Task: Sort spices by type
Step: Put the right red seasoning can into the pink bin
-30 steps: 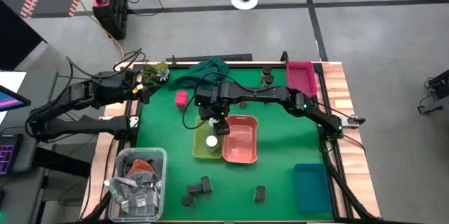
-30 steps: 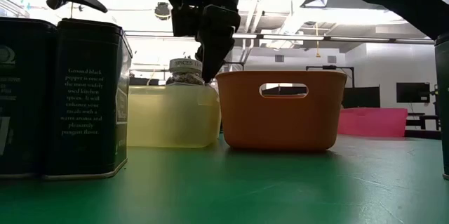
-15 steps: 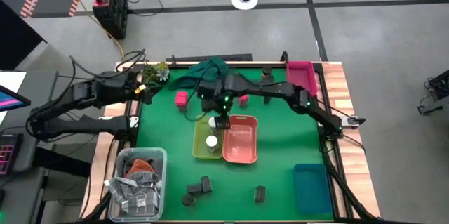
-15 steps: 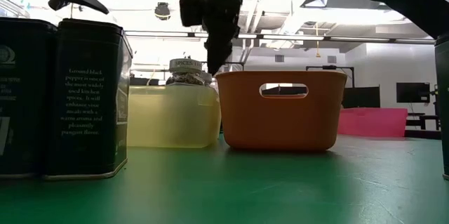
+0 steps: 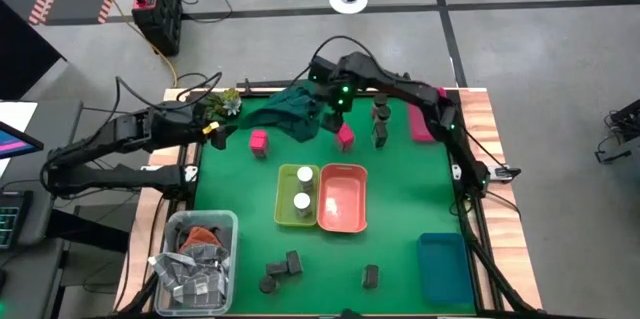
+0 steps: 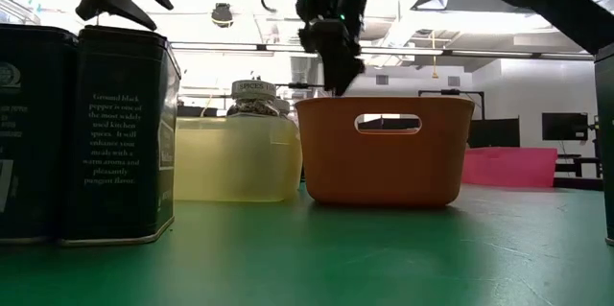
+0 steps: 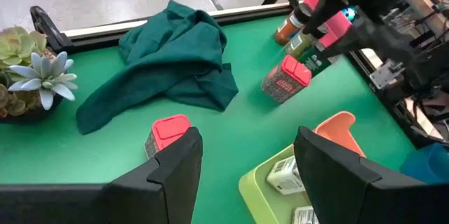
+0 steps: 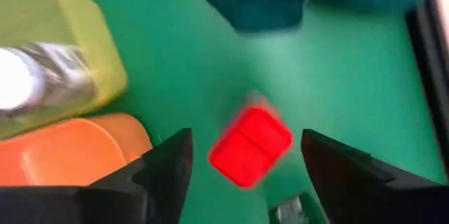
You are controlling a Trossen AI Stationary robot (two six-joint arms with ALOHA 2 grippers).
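Observation:
My right gripper (image 5: 337, 111) (image 8: 245, 140) hangs open above a pink-topped pack (image 5: 345, 137) (image 8: 250, 147) near the table's far edge and touches nothing. My left gripper (image 5: 213, 131) (image 7: 247, 140) waits open at the left edge, beyond a second pink pack (image 5: 259, 142) (image 7: 167, 134). Two white-topped jars (image 5: 302, 187) stand in the yellow bin (image 5: 284, 209), next to the orange bin (image 5: 342, 199). Dark round jars (image 5: 380, 124) stand near the pink tray (image 5: 427, 114). Dark grey packs (image 5: 283, 269) and one more (image 5: 370, 276) stand near the near edge.
A dark green cloth (image 5: 295, 109) lies crumpled at the far edge, beside a small plant (image 5: 225, 104). A clear bin (image 5: 195, 259) of silvery packets sits at the near left corner, a blue bin (image 5: 443, 267) at the near right. Bare green mat shows between the bins.
My right gripper has risen from the yellow bin and swung toward the far edge, ending over the pink-topped pack. A second white-topped jar now stands in the yellow bin where the gripper was.

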